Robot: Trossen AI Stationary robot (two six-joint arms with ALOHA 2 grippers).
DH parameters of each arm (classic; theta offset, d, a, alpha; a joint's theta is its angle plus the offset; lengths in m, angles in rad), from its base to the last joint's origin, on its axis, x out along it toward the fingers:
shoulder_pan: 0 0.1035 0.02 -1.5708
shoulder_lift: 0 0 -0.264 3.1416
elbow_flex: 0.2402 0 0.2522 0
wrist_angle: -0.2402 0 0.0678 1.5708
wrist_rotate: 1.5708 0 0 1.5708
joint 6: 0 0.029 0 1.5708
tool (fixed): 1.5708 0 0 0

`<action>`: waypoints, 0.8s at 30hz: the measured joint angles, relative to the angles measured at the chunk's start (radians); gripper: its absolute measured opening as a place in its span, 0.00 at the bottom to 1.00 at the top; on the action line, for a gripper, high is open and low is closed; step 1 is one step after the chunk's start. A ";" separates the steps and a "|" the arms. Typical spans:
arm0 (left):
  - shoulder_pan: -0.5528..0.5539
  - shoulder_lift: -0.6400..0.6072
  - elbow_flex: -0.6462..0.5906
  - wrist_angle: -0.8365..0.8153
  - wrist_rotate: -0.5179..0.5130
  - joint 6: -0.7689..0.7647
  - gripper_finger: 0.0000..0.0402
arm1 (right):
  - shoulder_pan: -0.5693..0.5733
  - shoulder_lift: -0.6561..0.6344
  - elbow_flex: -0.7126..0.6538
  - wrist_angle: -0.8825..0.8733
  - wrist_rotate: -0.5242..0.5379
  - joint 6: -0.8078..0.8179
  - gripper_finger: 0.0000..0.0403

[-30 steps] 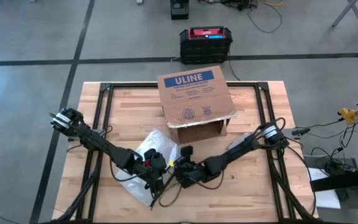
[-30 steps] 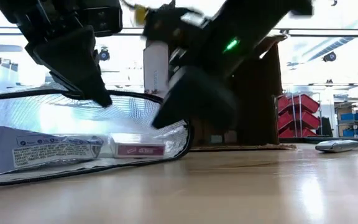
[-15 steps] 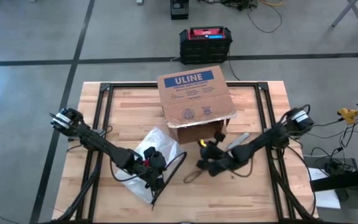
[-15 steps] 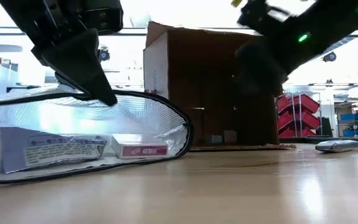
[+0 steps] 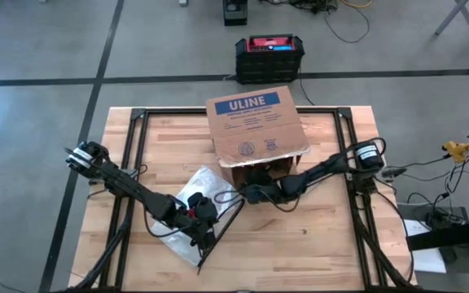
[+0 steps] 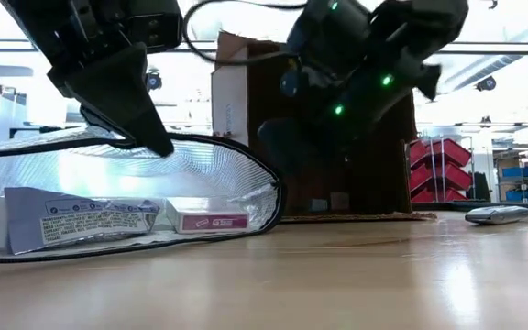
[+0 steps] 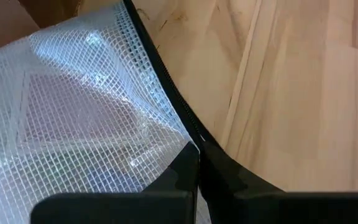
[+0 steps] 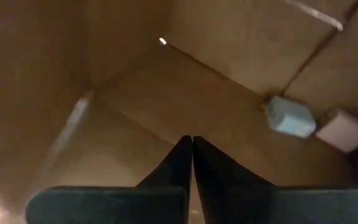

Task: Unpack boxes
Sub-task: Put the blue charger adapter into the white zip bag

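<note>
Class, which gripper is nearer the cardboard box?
Right. The right gripper is at the cardboard box opening, fingers shut. The left gripper is farther away, pinching the mesh bag.

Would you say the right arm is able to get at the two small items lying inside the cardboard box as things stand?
Probably yes: the right gripper points into the cardboard box through its open side, with bare cardboard between it and the small items, but its jaws are shut and must open first.

I see a workshop or lab hall: grey concrete floor with dark lines around the wooden table, cables behind the table, and red storage bins on racks beyond it.
</note>
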 joint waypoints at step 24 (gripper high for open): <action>0.000 0.000 0.000 0.012 0.000 -0.021 0.00 | -0.315 -0.023 -0.027 -0.041 -0.229 -0.001 0.00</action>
